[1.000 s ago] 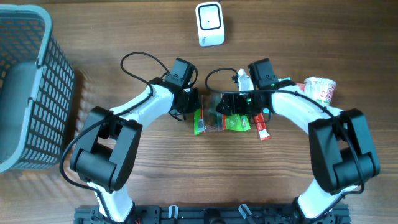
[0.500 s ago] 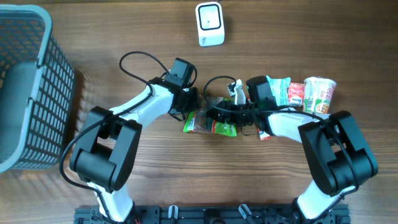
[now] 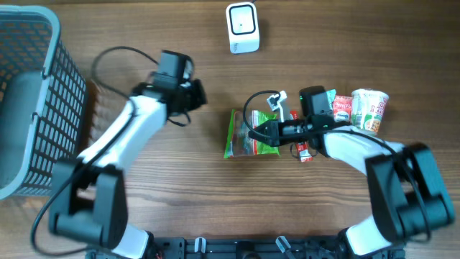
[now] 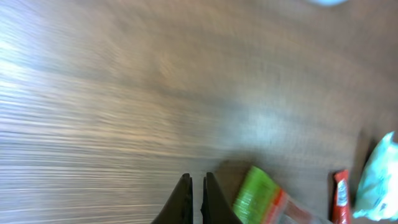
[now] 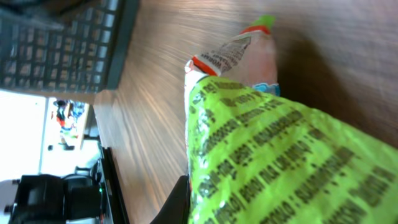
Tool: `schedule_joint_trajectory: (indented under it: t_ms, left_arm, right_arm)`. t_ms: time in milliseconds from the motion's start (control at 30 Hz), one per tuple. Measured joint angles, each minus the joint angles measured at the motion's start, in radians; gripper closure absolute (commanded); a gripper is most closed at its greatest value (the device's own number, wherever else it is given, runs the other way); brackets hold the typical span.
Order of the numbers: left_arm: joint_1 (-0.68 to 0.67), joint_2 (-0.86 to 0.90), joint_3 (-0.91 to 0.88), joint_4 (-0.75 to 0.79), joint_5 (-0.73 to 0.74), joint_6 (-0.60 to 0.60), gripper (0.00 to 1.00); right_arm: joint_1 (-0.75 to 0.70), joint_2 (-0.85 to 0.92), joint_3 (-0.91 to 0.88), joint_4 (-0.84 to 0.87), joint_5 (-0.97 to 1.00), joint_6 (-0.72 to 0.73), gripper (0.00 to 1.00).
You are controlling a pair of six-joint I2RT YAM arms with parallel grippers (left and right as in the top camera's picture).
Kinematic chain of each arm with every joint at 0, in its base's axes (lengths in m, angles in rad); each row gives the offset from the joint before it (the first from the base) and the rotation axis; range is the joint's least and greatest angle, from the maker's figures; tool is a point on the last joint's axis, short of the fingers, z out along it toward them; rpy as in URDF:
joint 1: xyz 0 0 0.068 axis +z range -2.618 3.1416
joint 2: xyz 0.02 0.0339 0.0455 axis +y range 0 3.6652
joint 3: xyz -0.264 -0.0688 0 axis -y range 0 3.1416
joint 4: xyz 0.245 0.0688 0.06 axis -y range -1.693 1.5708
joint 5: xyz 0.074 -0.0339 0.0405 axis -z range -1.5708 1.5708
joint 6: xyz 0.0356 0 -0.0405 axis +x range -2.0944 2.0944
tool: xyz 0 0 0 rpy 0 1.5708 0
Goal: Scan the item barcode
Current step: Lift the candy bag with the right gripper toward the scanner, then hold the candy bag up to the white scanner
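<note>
Got the right end effector (image 3: 267, 131) clenched on the middle of the green snack packet (image 3: 246, 135), around the middle of the counter (image 3: 180, 194), well to the near side of the white scanner (image 3: 242, 28). Got the left end effector (image 3: 198, 93) clenched too, gripping nothing, over bare wood to the far left of the packet

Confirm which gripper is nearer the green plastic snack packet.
Right. The right gripper is shut on the green plastic snack packet at its middle. The left gripper, shut and empty, sits apart from it, up-left over the wooden table.
</note>
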Motion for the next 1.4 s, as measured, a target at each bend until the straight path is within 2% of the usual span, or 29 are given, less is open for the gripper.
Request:
schedule_joint_trajectory:
  t_ms: [67,167,233,267,300,333,367,600,700,833,933,1100,1400]
  left_arm:
    - [0.038,-0.034,0.0,-0.01,-0.017,0.023,0.96]
    - [0.085,-0.035,0.0,-0.031,-0.083,0.047,0.88]
    - [0.114,-0.035,0.0,-0.032,-0.132,0.052,0.78]
    - [0.129,-0.035,0.0,-0.031,-0.157,0.051,0.66]
    - [0.149,-0.035,0.0,-0.03,-0.179,0.059,0.48]
    - [0.164,-0.035,0.0,-0.029,-0.193,0.064,0.19]
    - [0.176,-0.035,0.0,-0.029,-0.209,0.067,0.0]
    - [0.224,-0.035,0.0,-0.044,-0.264,0.071,0.0]
    - [0.224,-0.035,0.0,-0.046,-0.265,0.071,0.0]
    - [0.224,-0.035,0.0,-0.046,-0.268,0.071,0.0]
    - [0.224,-0.035,0.0,-0.045,-0.267,0.071,0.0]
    - [0.224,-0.035,0.0,-0.046,-0.268,0.071,0.0]
    - [0.224,-0.035,0.0,-0.047,-0.268,0.071,0.0]
  right_arm:
    - [0.0,-0.076,0.0,-0.066,0.014,-0.04,0.96]
    - [0.0,-0.203,0.025,-0.266,0.101,-0.11,0.96]
    - [0.0,-0.225,0.085,-0.424,0.151,-0.155,0.96]
    - [0.0,-0.23,0.138,-0.517,0.176,-0.183,0.96]
    - [0.0,-0.233,0.192,-0.579,0.198,-0.214,0.96]
    - [0.0,-0.234,0.247,-0.643,0.211,-0.246,0.96]
    - [0.0,-0.238,0.303,-0.689,0.221,-0.271,0.96]
    - [0.0,-0.243,0.641,-0.986,0.308,-0.312,0.96]
    - [0.0,-0.203,0.902,-1.18,0.392,-0.315,0.96]
    - [-0.003,-0.045,1.292,-1.427,0.477,-0.365,0.96]
    - [-0.003,0.116,1.531,-1.521,0.572,-0.407,0.96]
    - [-0.003,0.262,1.573,-1.427,0.688,-0.495,0.96]
    - [0.138,0.497,1.573,-0.982,1.144,-0.682,0.96]
